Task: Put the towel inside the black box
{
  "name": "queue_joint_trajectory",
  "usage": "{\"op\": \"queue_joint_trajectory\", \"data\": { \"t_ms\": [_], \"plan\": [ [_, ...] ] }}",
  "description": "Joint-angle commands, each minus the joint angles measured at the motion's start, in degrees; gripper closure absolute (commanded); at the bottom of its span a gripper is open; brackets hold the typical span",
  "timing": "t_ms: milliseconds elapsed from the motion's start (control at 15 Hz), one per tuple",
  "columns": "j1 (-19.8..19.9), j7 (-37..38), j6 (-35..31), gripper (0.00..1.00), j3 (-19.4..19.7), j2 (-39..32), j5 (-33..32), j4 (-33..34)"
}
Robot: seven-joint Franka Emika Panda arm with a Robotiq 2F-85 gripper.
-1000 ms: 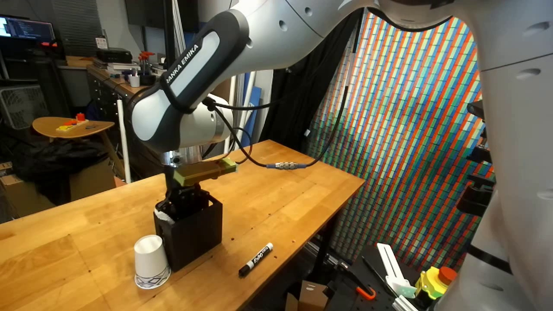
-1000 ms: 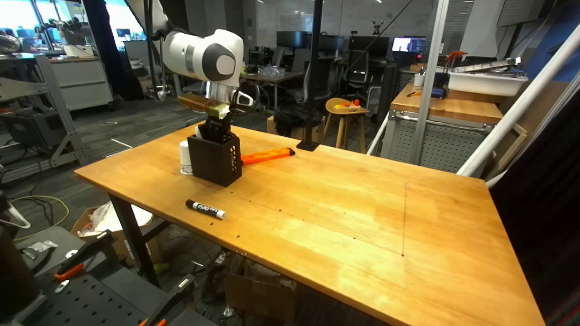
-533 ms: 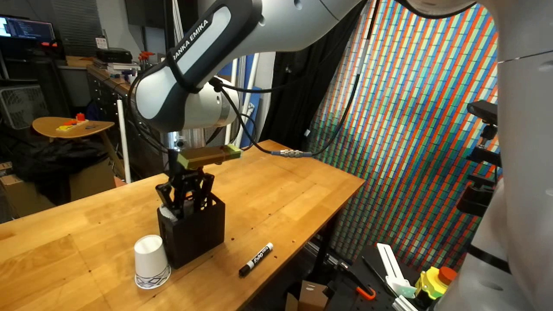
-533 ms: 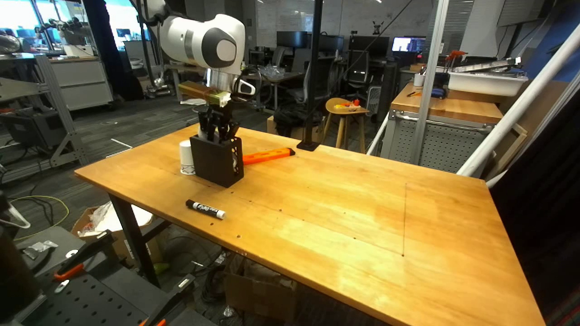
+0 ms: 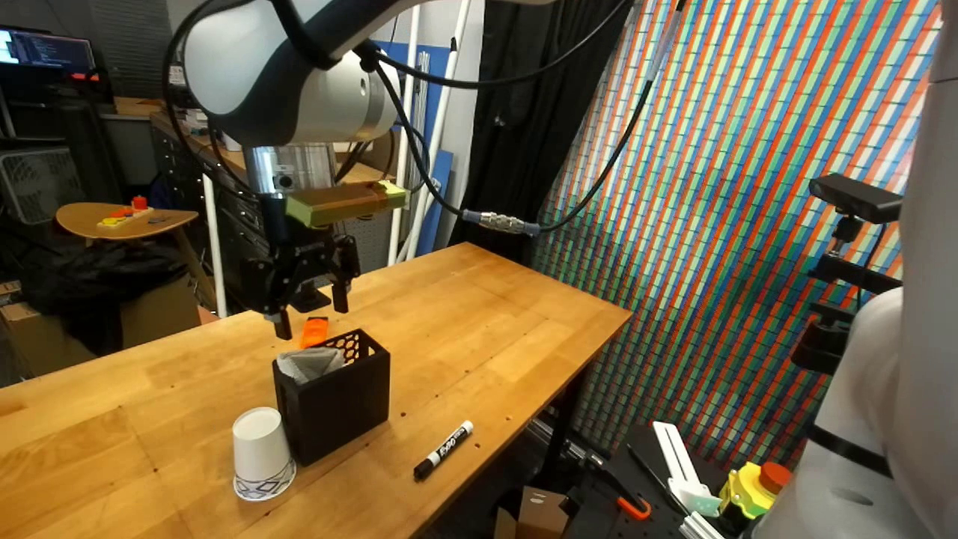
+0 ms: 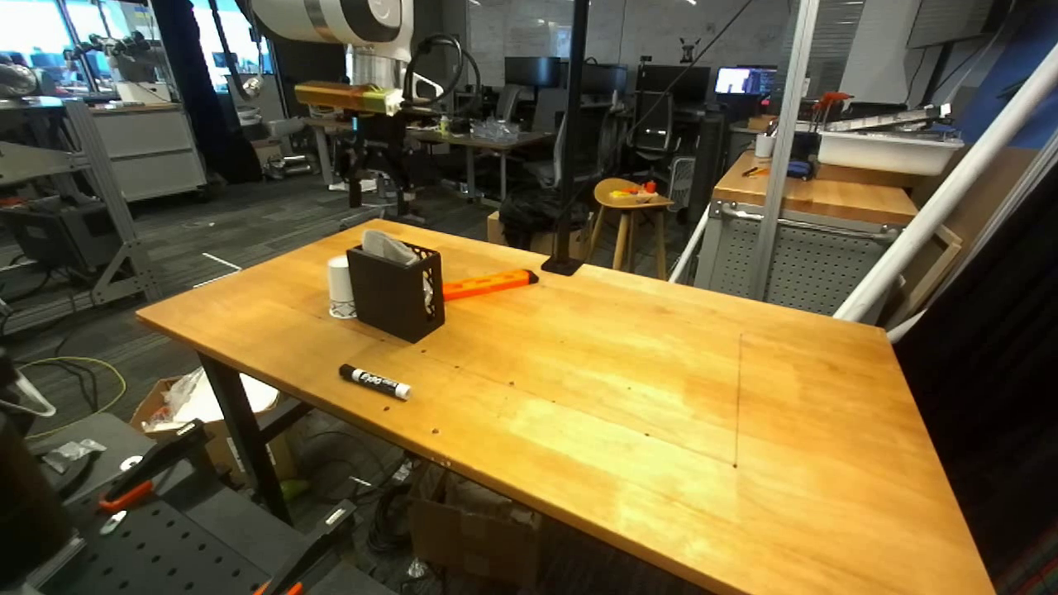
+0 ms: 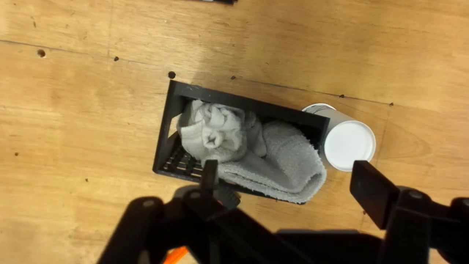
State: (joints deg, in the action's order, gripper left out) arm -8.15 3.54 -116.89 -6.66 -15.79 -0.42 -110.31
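Observation:
The black box point(image 5: 333, 412) stands upright on the wooden table, its open top facing up, in both exterior views. Inside it lies the towel point(image 7: 289, 157), crumpled and greyish white. Part of the towel point(image 6: 388, 248) pokes above the rim, and the wrist view shows a fold lying over the long wall on the gripper's side. My gripper point(image 5: 311, 313) hangs in the air above the box, apart from it and from the cloth. Its fingers are spread wide with nothing between them, as the wrist view of the gripper point(image 7: 287, 179) also shows.
An upside-down white cup point(image 5: 262, 453) stands close against one end of the box. A black and white marker point(image 6: 374, 383) lies near the table edge. An orange tool point(image 6: 488, 285) lies behind the box and reaches along the table.
My gripper has risen out of the box and its fingers have spread apart, letting go of the towel, which stays inside. The box shifted very slightly early on.

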Motion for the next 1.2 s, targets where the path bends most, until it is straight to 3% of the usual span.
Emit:
{"op": "queue_joint_trajectory", "data": {
  "t_ms": [0,400,533,733,800,1000,1133],
  "plan": [
    [-2.2,-0.2,4.1,0.38,-1.2,-0.3,-2.6,4.1],
    [-4.7,-0.7,4.9,0.84,-2.8,-3.0,-3.4,8.2],
    [-4.9,-0.9,4.5,0.87,-2.6,-3.8,-3.5,8.3],
    [-4.7,-1.0,4.2,0.71,-2.2,-5.0,-3.8,8.2],
    [-4.6,-1.1,4.1,0.56,-2.1,-5.4,-3.9,8.2],
    [-4.3,-1.2,3.8,0.33,-1.6,-6.6,-3.8,8.1],
    [-4.1,-1.3,3.6,0.32,-1.3,-7.3,-3.7,8.1]
  ]
}}
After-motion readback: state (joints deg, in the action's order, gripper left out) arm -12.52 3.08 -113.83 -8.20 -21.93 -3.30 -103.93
